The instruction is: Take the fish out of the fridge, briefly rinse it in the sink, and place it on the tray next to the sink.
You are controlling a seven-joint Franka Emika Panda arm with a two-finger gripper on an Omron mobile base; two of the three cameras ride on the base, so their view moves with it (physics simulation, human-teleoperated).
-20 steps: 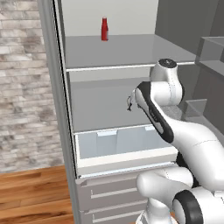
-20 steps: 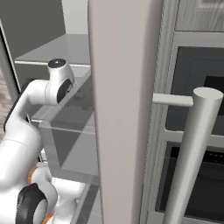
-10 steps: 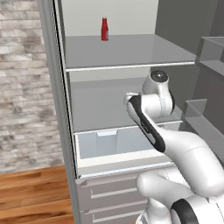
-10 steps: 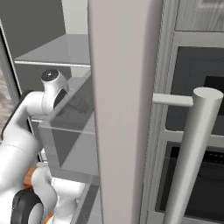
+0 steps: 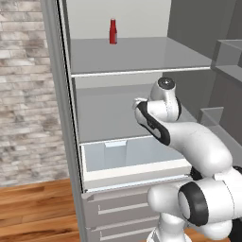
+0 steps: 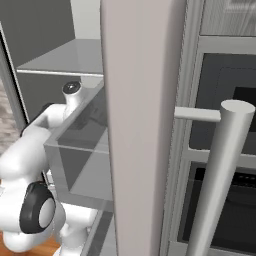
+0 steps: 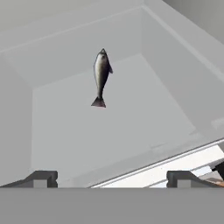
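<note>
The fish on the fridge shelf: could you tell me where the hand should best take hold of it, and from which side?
Grip the fish across its thick middle, probably from straight above. In the hand view it lies flat on the pale shelf, slim, head pointing away and tail nearer. Fingers on its two long sides should span its narrow width. The open hand is apart from it.

no readable text, labels or numbers, as far as visible
</note>
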